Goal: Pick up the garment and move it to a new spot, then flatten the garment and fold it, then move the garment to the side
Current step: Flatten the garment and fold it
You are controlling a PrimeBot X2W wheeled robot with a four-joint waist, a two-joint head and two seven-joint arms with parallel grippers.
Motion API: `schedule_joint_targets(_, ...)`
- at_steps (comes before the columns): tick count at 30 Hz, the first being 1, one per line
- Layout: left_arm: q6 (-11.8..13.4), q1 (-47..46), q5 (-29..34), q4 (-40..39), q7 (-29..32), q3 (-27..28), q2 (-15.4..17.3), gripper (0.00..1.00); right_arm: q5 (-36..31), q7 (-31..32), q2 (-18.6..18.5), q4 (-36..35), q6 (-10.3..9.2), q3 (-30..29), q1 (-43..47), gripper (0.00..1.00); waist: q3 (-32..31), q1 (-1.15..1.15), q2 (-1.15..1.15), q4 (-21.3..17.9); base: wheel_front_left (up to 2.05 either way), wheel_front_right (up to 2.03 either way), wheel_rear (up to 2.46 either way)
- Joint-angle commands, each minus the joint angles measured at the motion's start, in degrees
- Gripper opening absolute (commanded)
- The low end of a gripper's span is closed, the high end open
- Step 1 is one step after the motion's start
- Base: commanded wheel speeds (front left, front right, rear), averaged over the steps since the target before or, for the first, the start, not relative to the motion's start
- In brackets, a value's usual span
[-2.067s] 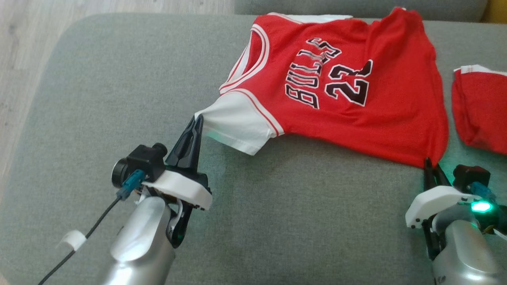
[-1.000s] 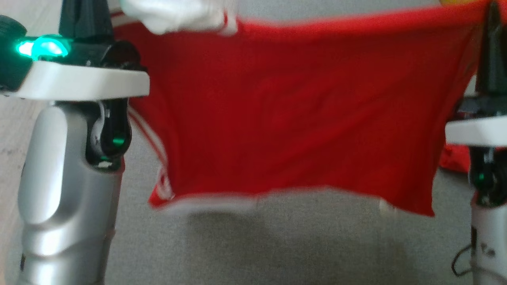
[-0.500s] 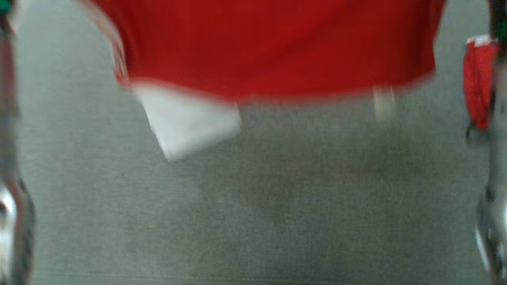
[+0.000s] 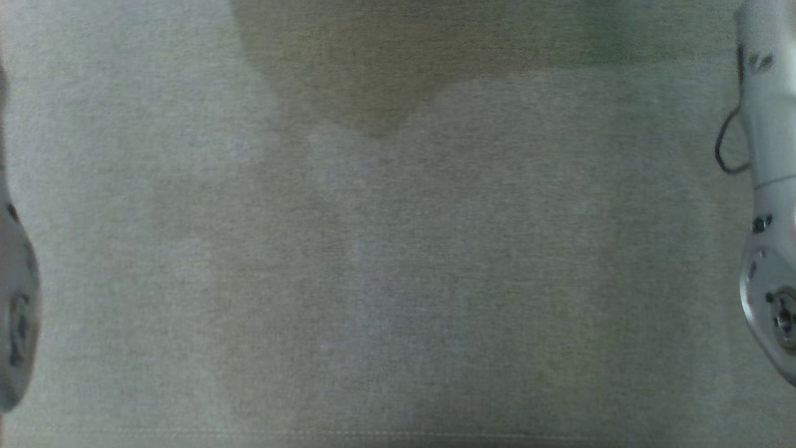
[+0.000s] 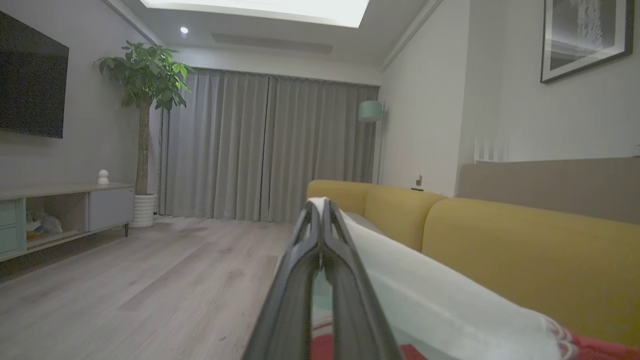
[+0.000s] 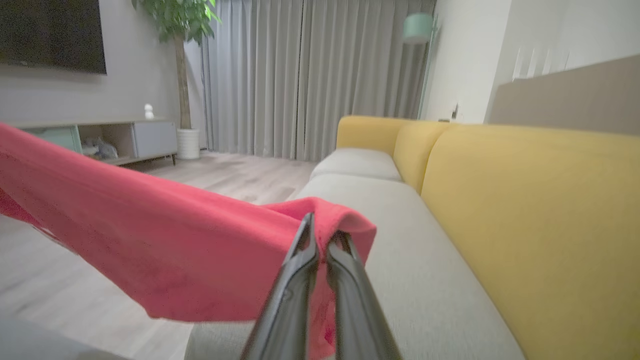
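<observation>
The garment is a red jersey with white sleeves, held up in the air between both arms. In the left wrist view my left gripper (image 5: 318,205) is shut on the white sleeve of the garment (image 5: 440,305), which trails off to the lower right. In the right wrist view my right gripper (image 6: 322,225) is shut on a red corner of the garment (image 6: 165,255), which stretches away to the left. The head view has only the two pale forearms, left forearm (image 4: 15,298) and right forearm (image 4: 768,186), at its edges, with the garment's shadow at the top.
A grey sofa seat (image 4: 398,261) lies below. Yellow back cushions (image 6: 540,220) run along the right of both wrist views. Beyond are wood floor (image 5: 150,280), a TV cabinet (image 5: 60,210), a potted plant (image 5: 145,90) and grey curtains (image 5: 265,145).
Both arms have lifted the garment higher, so it has left the top of the head view. The head camera has also shifted; just the forearms and a shadow remain there.
</observation>
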Motion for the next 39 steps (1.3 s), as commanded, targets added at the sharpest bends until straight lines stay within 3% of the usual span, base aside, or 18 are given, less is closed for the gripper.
schedule_joint_targets(1,-0.3,-0.5,0.3,-0.8,-0.6,0.2,3.0,0.0,-0.5,-0.3,0.8,-0.5,0.37,0.4,-0.3,0.0,0.1,0.02,0.0,0.6,0.0,0.0,0.0)
schedule_joint_targets(11,-1.7,19.1,0.2,3.6,-2.6,-8.4,1.3,0.0,0.0,3.8,-4.3,15.6,0.37,8.4,10.9,0.0,-4.4,0.02,0.0,3.9,0.0,0.0,0.0)
schedule_joint_targets(19,-1.8,35.9,-1.5,-2.4,-2.7,-21.7,6.3,0.0,9.7,9.7,-6.6,20.2,0.37,22.7,19.7,0.0,-11.9,0.02,0.0,5.4,0.0,0.0,0.0)
schedule_joint_targets(24,-1.8,42.1,-1.4,-5.3,-2.7,-26.8,9.3,0.0,20.1,15.8,-9.0,14.8,0.37,32.5,25.4,0.0,-16.8,0.02,0.0,5.8,0.0,0.0,0.0)
schedule_joint_targets(30,-1.8,47.6,-3.0,-9.3,-2.1,-29.2,11.2,0.0,33.9,25.1,-18.6,1.3,0.37,44.1,31.8,0.0,-22.0,0.02,0.0,6.5,0.0,0.0,0.0)
schedule_joint_targets(33,-1.8,50.5,-3.9,-12.6,-0.3,-30.5,12.7,0.0,40.8,29.2,-23.6,-5.6,0.37,47.4,34.7,0.0,-24.2,0.02,0.0,6.8,0.0,0.0,0.0)
schedule_joint_targets(39,-1.8,56.4,-6.9,-20.9,5.5,-33.5,17.1,0.0,48.8,33.7,-29.9,-14.4,0.37,50.5,39.7,0.0,-27.5,0.02,0.0,7.0,0.0,0.0,0.0)
